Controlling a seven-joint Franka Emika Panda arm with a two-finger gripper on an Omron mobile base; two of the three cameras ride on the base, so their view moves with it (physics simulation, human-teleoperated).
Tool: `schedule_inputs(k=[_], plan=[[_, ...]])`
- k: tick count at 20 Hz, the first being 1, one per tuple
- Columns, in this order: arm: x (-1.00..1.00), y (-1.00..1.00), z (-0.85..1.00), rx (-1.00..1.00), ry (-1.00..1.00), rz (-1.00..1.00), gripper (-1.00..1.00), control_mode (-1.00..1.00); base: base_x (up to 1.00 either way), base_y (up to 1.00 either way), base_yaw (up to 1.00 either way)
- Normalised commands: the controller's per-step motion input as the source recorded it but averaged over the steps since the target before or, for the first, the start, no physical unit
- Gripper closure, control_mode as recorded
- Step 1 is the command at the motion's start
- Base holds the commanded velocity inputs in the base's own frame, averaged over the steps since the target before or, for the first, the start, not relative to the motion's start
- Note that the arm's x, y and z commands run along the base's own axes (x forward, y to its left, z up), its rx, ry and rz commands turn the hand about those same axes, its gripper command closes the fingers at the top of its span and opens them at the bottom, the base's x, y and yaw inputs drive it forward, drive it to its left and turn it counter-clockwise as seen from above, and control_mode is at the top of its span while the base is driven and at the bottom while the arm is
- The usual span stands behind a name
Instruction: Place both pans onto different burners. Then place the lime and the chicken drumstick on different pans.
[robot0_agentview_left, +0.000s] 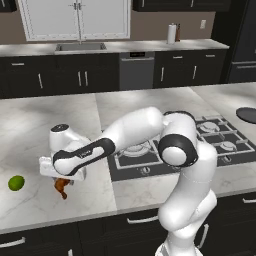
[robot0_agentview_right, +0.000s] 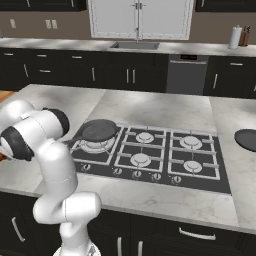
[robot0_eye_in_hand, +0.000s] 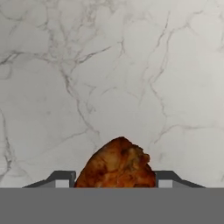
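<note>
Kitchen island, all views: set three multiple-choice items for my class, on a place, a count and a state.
1. Where is the lime? A in a pan; B on the counter; C in the sink.
2. How many pans sit on the cooktop? A none; B one; C two.
3. The gripper is: A closed on the chicken drumstick; B holding a pan handle; C wide open over the lime.
Key: B, it lies on bare marble; B, the dark pan is there, the other pan on the counter; A, fingertips meet both sides.
</note>
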Motion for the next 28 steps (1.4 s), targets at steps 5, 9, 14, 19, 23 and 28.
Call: schedule_inputs(k=[5, 9, 14, 19, 23, 28], plan=[[-0.04, -0.39, 0.36, 0.00, 0.00, 0.00, 1.00, -1.00, 0.00, 0.00, 0.00], [-0.06, -0.41, 0.25, 0.00, 0.00, 0.00, 1.00, -1.00, 0.00, 0.00, 0.00], [-0.07, -0.36, 0.24, 0.00, 0.00, 0.00, 1.00, -1.00, 0.00, 0.00, 0.00], [-0.10, -0.33, 0.24, 0.00, 0.00, 0.00, 1.00, -1.00, 0.00, 0.00, 0.00], [-0.07, -0.34, 0.24, 0.00, 0.00, 0.00, 1.00, -1.00, 0.00, 0.00, 0.00], [-0.02, -0.34, 0.24, 0.00, 0.00, 0.00, 1.00, -1.00, 0.00, 0.00, 0.00]])
